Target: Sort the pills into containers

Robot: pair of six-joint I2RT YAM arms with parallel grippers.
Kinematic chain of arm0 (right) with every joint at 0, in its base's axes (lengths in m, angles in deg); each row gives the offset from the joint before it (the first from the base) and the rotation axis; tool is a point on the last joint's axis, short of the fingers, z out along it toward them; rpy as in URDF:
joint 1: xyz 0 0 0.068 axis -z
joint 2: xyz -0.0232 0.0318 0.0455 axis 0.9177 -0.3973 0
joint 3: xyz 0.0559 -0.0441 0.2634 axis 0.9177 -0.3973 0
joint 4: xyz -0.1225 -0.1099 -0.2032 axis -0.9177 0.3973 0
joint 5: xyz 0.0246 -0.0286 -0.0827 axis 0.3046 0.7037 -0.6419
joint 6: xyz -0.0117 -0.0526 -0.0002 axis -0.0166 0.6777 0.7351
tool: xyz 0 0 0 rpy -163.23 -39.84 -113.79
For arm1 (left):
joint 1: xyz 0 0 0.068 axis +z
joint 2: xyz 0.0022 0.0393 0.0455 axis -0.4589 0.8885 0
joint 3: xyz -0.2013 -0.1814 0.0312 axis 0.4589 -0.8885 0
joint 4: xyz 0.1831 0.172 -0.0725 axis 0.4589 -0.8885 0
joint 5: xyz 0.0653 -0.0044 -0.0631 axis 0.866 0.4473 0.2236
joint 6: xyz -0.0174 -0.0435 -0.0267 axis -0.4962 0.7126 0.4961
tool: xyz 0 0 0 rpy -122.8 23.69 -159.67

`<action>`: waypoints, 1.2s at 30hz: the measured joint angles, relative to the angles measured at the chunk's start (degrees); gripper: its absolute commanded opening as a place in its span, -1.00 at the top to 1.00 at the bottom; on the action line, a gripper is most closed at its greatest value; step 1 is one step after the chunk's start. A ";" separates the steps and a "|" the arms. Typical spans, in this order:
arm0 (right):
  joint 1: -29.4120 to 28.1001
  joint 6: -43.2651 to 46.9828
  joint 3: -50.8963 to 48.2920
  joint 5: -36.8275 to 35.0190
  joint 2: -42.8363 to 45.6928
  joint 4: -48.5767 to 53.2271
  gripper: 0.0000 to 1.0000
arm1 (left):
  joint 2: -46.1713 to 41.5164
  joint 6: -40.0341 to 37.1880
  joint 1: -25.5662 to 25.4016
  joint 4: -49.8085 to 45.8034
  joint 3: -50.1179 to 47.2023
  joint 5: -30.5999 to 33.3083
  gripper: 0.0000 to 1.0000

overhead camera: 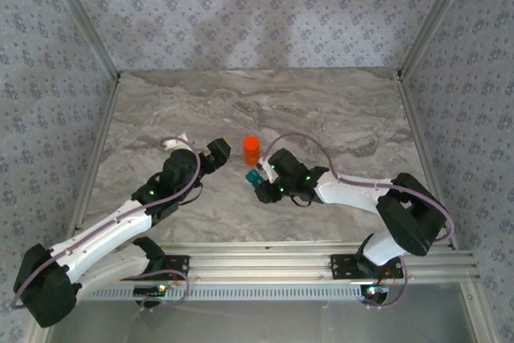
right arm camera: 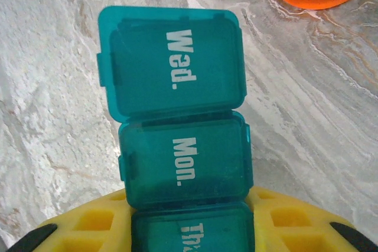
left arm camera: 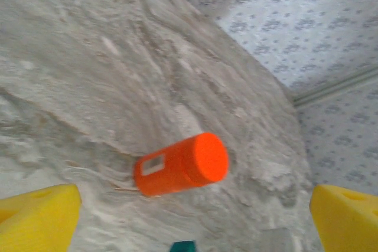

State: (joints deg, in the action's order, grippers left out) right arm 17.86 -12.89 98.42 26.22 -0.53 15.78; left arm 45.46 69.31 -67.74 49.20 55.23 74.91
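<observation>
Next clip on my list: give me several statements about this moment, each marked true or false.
1. The right claw is shut on the teal pill organizer. True.
2. The left claw grips the orange bottle. False: it is open, and the bottle stands apart from it on the table.
3. Two organizer lids read "Wed." and "Mon." True.
4. The orange bottle lies on its side. False: in the top view it stands upright.
</observation>
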 measured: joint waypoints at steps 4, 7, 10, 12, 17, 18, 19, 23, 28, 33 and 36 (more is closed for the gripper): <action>-0.02 4.87 1.70 1.40 -1.92 1.75 0.53 | -1.22 -1.38 2.51 -3.10 -1.66 -0.07 -0.99; -0.35 7.67 2.60 2.40 -3.80 2.91 0.52 | -1.70 -1.84 3.39 -4.63 -3.13 -0.07 -0.99; -1.33 9.94 3.67 2.56 -5.81 4.55 0.52 | -1.60 -2.10 3.67 -5.49 -3.87 -0.61 -0.98; -2.14 11.28 4.42 2.49 -7.10 5.42 0.52 | -1.14 -2.23 3.67 -5.62 -3.87 -0.96 -0.98; -3.91 13.77 5.20 1.64 -8.96 6.47 0.46 | 1.33 -2.58 3.67 -5.57 -3.87 -1.90 -0.98; -4.17 14.23 5.57 1.42 -9.18 6.64 0.45 | 1.99 -2.67 3.67 -5.57 -3.87 -2.25 -0.99; -4.33 14.62 5.97 1.16 -9.53 6.67 0.42 | 2.62 -2.69 3.67 -5.55 -3.87 -2.43 -0.99; -4.87 15.89 7.80 -0.24 -11.17 6.91 0.30 | 4.68 -2.89 3.67 -5.40 -3.87 -3.30 -0.98; -5.22 16.74 8.70 -1.95 -11.96 6.86 0.16 | 6.84 -2.89 3.67 -4.57 -3.87 -4.39 -0.98; -5.31 16.72 8.68 -3.04 -11.96 6.86 0.01 | 8.20 -2.89 3.67 -3.63 -3.85 -5.20 -0.98; -5.35 16.72 8.59 -3.48 -11.98 6.88 -0.16 | 8.66 -2.89 3.67 -3.63 -3.76 -5.49 -0.98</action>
State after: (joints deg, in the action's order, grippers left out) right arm 12.51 3.83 107.00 22.74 -12.51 22.67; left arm 54.12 66.42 -64.07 45.57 51.47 69.43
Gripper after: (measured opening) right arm 0.538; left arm 0.993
